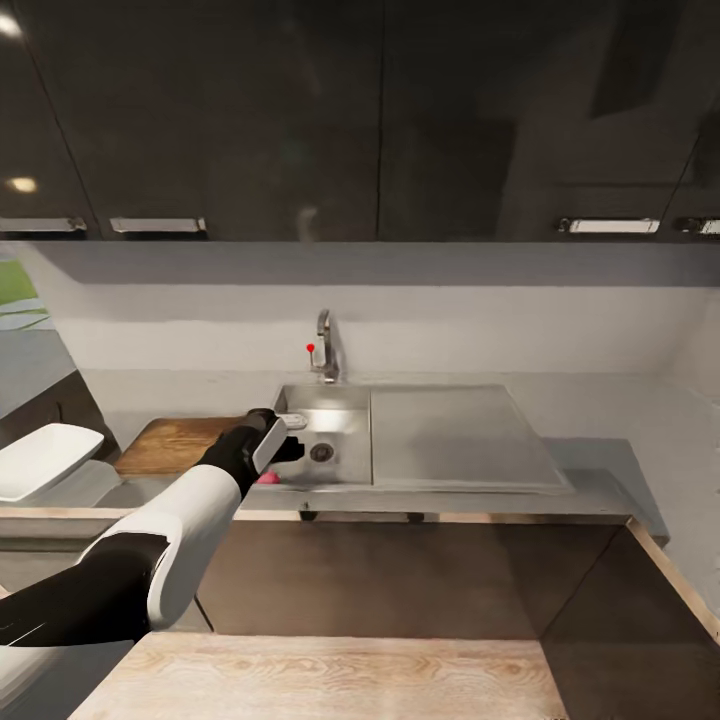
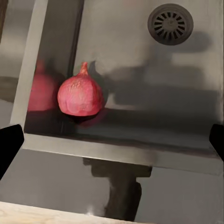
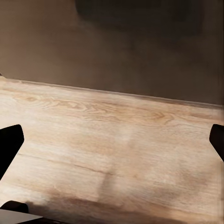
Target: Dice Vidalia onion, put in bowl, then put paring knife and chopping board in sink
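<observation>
The left gripper [image 1: 285, 440] hangs over the front left part of the sink [image 1: 345, 400], its jaws spread wide apart and holding nothing. The onion [image 2: 80, 94], red-pink with a small pointed top, sits on the basin floor against the front left corner. In the left wrist view it lies between the two fingertips [image 2: 9, 144] but farther in, not touching either. The drain [image 2: 170, 23] is well apart from it. The board [image 1: 170, 445] lies on the countertop [image 1: 600, 480] just left of the sink, with the bowl [image 1: 45, 458] further left. The right gripper [image 3: 112, 144] faces wood floor [image 3: 112, 140], its jaws also apart.
</observation>
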Motion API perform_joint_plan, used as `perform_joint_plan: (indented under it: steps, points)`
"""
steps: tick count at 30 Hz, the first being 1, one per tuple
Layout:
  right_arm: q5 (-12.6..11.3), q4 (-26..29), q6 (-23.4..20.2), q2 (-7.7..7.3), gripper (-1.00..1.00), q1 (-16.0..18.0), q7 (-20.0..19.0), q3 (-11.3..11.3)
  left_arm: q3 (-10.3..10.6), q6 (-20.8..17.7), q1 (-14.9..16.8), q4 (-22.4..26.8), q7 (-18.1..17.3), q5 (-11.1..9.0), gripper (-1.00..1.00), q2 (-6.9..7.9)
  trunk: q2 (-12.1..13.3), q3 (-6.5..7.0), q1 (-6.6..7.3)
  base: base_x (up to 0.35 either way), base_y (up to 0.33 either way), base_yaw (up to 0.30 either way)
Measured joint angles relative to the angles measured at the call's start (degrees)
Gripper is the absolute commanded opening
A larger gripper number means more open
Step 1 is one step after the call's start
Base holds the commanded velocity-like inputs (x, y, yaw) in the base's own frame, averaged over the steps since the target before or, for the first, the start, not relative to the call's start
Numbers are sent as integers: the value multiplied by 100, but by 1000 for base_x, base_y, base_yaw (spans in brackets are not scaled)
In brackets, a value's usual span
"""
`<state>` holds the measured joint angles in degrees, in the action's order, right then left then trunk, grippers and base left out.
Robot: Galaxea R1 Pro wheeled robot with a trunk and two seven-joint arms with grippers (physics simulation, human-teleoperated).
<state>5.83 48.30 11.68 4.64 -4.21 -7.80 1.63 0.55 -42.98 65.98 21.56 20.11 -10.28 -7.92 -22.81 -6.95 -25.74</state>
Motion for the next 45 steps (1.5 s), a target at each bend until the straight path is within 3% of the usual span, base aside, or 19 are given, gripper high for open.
perform_joint_plan:
  steps: [13,35,45]
  points:
    - [0,-1,0,0,100,0,-1,0,0,0,0,-19,-19,-1,100,1,1,4,-1,4,-2,-23]
    - [0,-3,0,5,100,0,-1,0,0,0,-5,-19,-26,-1,100,-5,1,-196,-1,1,0,0]
    - [0,-3,0,7,100,0,-1,0,0,0,-9,-131,-28,-2,100,1,1,-289,0,155,0,0]
